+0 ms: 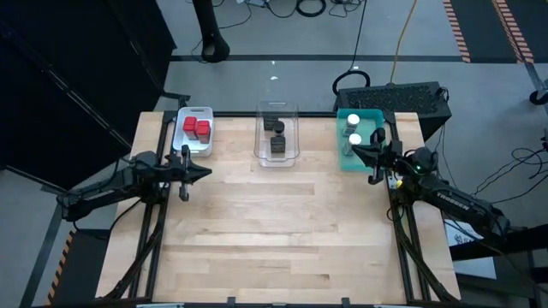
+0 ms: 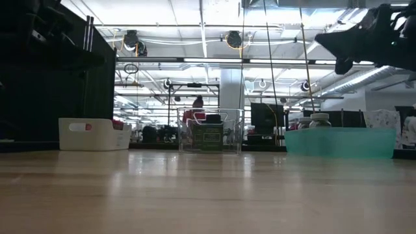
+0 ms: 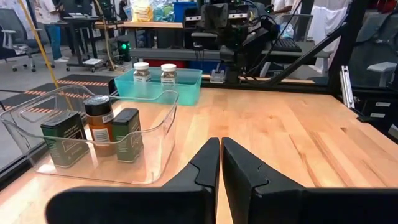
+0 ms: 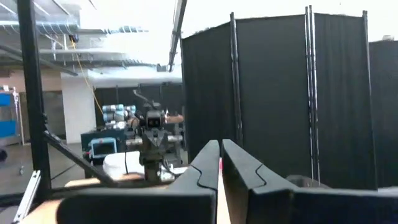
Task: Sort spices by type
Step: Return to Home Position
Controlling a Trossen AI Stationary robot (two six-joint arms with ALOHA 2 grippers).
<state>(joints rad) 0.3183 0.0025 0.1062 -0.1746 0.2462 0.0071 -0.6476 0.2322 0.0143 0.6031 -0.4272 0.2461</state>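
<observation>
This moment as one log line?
red tins: white tray; dark containers: clear tray; white-capped jars: teal tray; left fingers: shut, near white tray; right fingers: shut, near teal tray

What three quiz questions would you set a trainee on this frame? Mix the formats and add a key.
1. Multiple choice: how many containers stand in the clear bin? A) one B) three C) five
2. True or false: both claws are open.
3. Fill in: the two white-capped jars stand in the ___ tray.

Key:
1. B.
2. False: the left claw and the right claw are both shut and hold nothing.
3. Teal: the jars are in the teal tray.
</observation>
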